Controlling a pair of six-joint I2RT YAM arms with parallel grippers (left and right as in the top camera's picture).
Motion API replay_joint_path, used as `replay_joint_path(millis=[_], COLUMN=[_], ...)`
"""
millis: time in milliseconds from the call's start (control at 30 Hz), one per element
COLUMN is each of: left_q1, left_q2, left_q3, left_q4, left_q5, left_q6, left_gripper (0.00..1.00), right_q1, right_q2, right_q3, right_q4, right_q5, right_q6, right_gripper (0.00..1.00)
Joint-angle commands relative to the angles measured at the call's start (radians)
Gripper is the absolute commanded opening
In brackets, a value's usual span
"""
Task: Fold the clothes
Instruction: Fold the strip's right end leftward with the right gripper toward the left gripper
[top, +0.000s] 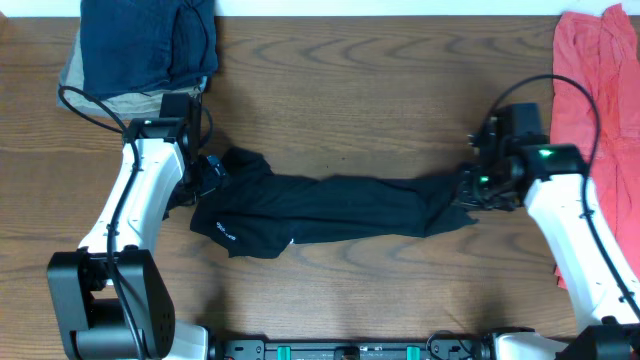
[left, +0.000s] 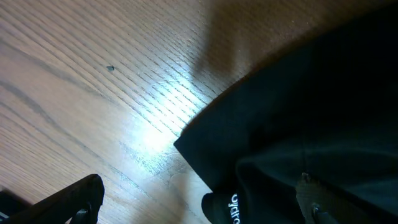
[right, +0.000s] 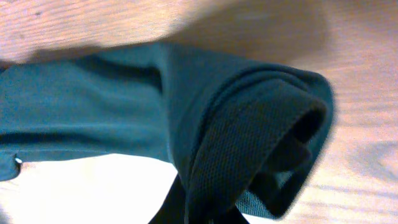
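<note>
Overhead: wooden table (top: 350, 90). The black T-shirt (top: 330, 205) lies bunched in a band across its middle, between the left gripper (top: 205, 178) and the right gripper (top: 470, 188). A folded blue garment (top: 150, 40) sits top left and a red garment (top: 595, 70) at the right edge.
Left wrist: fingers (left: 78, 199) spread wide, released. White logo (left: 234, 204) visible.
Right wrist: clenched on the shirt's bunched end, its fingers hidden by fabric.

Overhead looks straight down; both wrist views sit close on the same black T-shirt (top: 330, 205)
</note>
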Motion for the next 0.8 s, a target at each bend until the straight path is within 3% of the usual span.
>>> replay_joint_path(millis=[0,400,767], left_q1=[0.000,0.000,0.000], left_q2=[0.004,0.004,0.004], left_q3=[-0.006,-0.006,-0.006], left_q4=[-0.001,-0.001,-0.001], left_q5=[-0.001,-0.001,-0.001], left_q6=[-0.002,-0.002,-0.002], left_gripper=[1.00,1.00,1.00], right_q1=[0.084,0.338,0.443], right_q2=[0.036,0.208,0.277], right_q3=[0.013,0.013,0.013], right_q4=[0.026,0.275,0.400], right_q5=[0.021,-0.057,-0.067], right_q6=[0.062,0.216,0.354], right_gripper=[0.01,0.01,0.01])
